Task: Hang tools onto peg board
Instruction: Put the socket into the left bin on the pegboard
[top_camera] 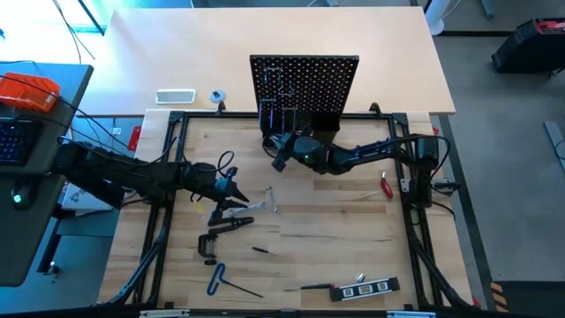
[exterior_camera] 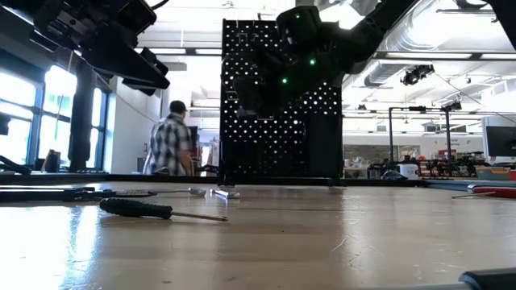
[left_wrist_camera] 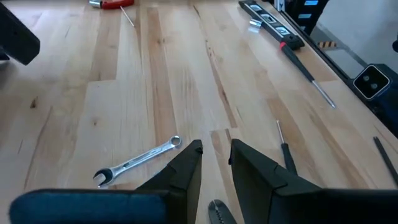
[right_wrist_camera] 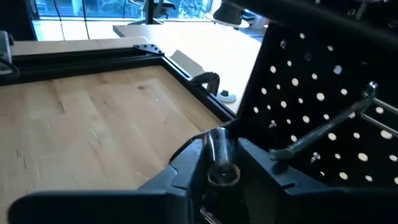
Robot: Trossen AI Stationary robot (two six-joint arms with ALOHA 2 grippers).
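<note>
The black peg board (top_camera: 305, 84) stands upright at the table's far edge. My right gripper (top_camera: 281, 152) is well above its foot on the left side, shut on a small silvery cylindrical tool (right_wrist_camera: 219, 155). A silver bar-shaped tool (right_wrist_camera: 329, 130) slants across the board's face. My left gripper (top_camera: 231, 188) hovers at the left of the table above a silver wrench (left_wrist_camera: 138, 160), open by a narrow gap with nothing between its tips. Pliers (top_camera: 234, 225), a C-clamp (top_camera: 207, 247), a blue hex key (top_camera: 216, 278), a level (top_camera: 366, 287) and screwdrivers (top_camera: 313, 287) lie flat on the table. My right gripper has the silvery tool's round end (right_wrist_camera: 221, 174) between its two fingers, one finger (right_wrist_camera: 186, 163) on each side. The fingers reach nearly level toward the peg board's left side. The tool stands up between them, clear of the table; its lower part is hidden by the gripper.
A red-handled tool (top_camera: 386, 185) lies near the right arm. A black frame (top_camera: 177, 119) borders the wooden table. A white tray (top_camera: 175, 95) and a tape roll (top_camera: 217, 96) sit beyond it. A person (exterior_camera: 171, 141) stands in the room behind.
</note>
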